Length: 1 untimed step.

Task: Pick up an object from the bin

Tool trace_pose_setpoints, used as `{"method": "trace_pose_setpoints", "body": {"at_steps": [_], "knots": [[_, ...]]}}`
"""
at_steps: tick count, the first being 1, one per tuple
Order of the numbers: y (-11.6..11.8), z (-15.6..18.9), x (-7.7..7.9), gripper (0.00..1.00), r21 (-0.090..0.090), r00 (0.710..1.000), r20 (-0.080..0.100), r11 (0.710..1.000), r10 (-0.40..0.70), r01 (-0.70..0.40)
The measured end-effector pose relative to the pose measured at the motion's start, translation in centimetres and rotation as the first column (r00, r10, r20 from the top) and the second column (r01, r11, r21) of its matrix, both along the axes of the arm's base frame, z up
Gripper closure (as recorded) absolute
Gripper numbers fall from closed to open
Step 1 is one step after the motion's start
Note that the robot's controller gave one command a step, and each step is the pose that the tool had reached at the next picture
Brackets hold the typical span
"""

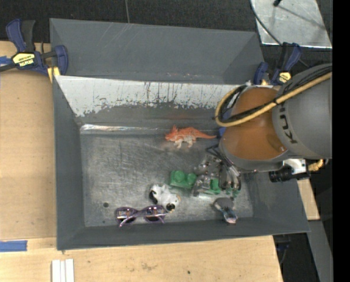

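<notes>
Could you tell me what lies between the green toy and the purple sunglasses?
A small white-and-black toy lies between the green toy and the purple sunglasses, as the camera view shows.

**Legible Markings**

One marking can be read. Dark lettering [287, 128] is printed on the grey arm housing [309, 113], at the right of the camera view, just beside the orange cover [251, 134]. The letters are turned sideways, running down the housing. Only "KU" is legible; whatever follows cannot be made out.
</notes>
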<state>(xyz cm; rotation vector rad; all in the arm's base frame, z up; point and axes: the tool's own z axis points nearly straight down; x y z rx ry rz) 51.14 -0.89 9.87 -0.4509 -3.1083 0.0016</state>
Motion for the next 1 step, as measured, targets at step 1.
{"method": "trace_pose_setpoints", "body": {"at_steps": [1], "knots": [[0.01,1.61,-0.03,1.0,0.0,1.0,0.0,1.0,0.001,-0.001]]}}
